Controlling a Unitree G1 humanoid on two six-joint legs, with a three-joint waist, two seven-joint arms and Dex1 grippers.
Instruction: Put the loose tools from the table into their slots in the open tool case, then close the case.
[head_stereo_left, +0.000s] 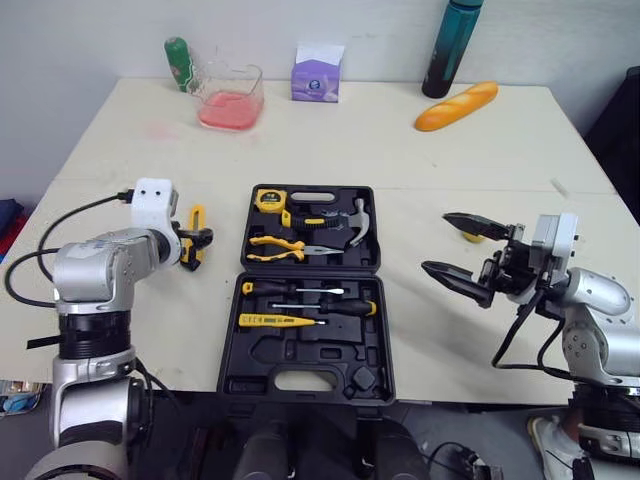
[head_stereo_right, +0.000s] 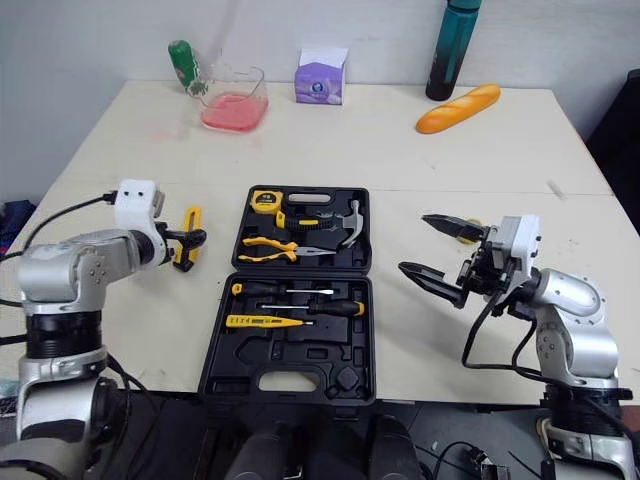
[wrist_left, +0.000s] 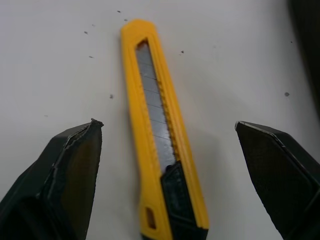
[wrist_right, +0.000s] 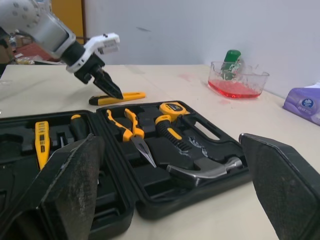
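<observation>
One knife (wrist_left: 161, 135), one open case (head_stereo_left: 232, 352)

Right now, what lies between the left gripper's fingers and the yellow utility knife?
Only bare table. The left wrist view shows the open left gripper straddling the yellow utility knife, with plain tabletop between each finger and the knife.
</observation>
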